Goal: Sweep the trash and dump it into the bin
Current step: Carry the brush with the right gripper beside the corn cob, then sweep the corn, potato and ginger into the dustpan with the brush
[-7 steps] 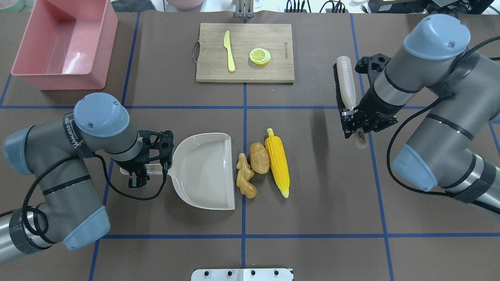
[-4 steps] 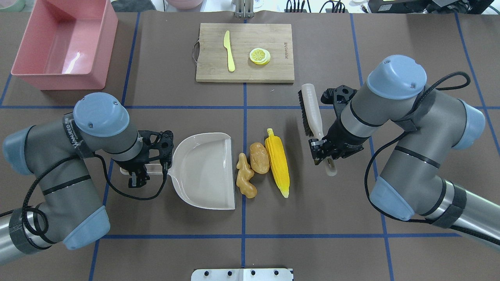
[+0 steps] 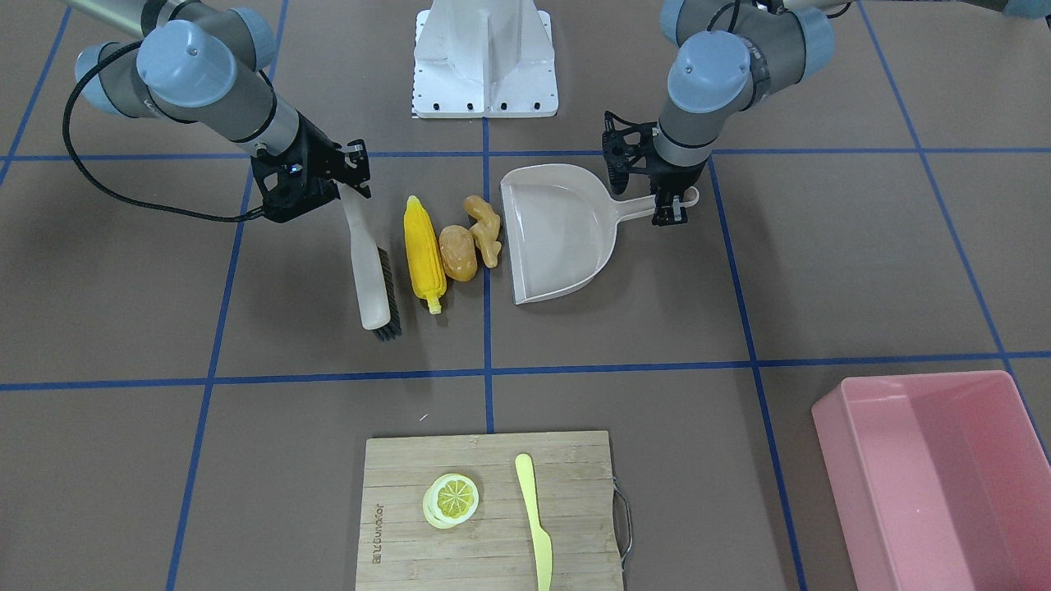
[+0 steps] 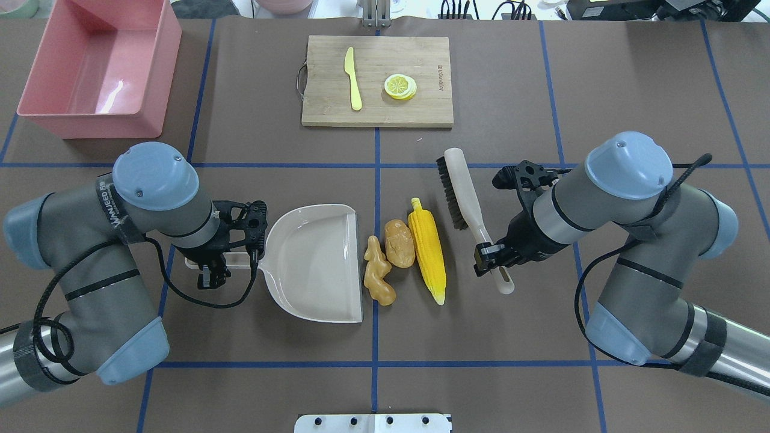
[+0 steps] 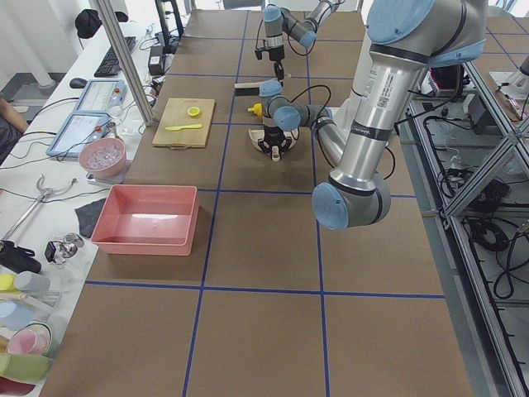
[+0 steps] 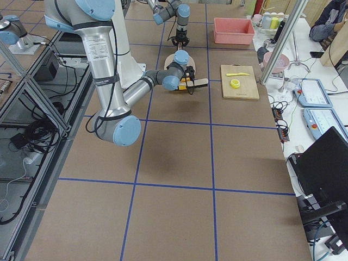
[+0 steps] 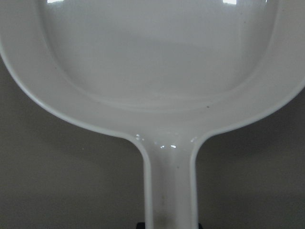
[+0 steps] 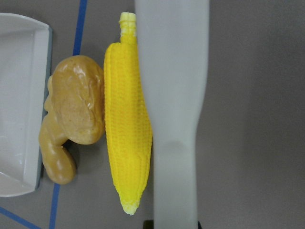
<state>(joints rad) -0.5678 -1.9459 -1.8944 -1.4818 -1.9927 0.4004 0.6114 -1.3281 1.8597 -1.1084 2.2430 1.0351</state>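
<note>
Right gripper [image 4: 488, 257] clasps brush [image 8: 176, 95]; it hides part of corn cob [image 8: 125, 143].

Ginger [image 4: 378, 278], potato [image 4: 399, 243] and corn [image 4: 428, 251] lie between dustpan [image 4: 313, 264] and brush [image 4: 466, 192] (bin [image 4: 90, 125] well apart, leftward).

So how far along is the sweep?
Done: left hand holds the dustpan, right hand the brush. In hand: brush lined up beside the corn, dustpan mouth facing the ginger. Left: corn, potato, ginger lie on the table; bin empty, so sweep and dump remain.
</note>
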